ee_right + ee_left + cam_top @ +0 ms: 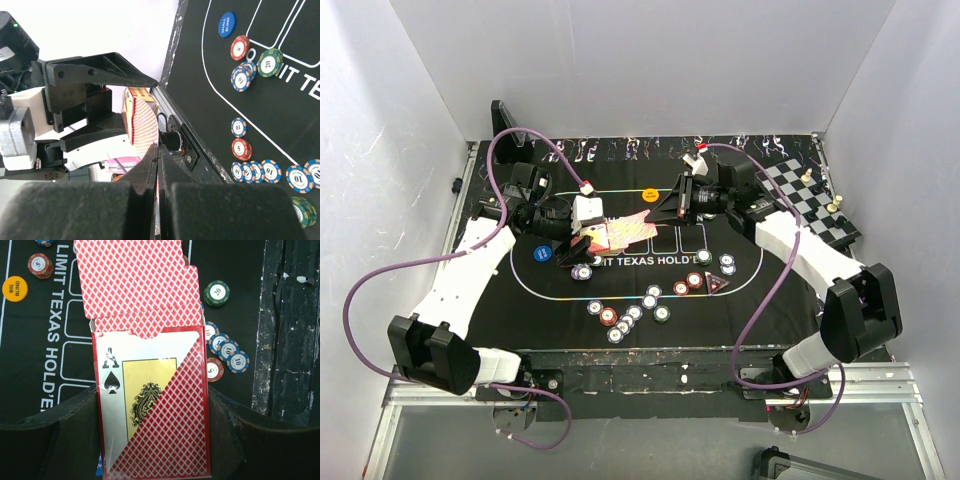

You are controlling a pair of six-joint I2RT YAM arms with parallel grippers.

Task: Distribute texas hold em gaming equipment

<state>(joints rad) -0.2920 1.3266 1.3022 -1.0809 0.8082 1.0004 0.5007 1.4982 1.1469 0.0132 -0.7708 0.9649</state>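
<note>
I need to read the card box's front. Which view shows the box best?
Left wrist: the box fills the frame face-on, with its ace of spades print and open flap clear. The top view shows it small, its print unreadable. The right wrist view catches only its narrow side, seen at an angle.

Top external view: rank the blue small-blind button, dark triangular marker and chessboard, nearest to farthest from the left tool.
1. Blue small-blind button, just left of the left tool.
2. Dark triangular marker, right of centre.
3. Chessboard, far right edge.
</note>
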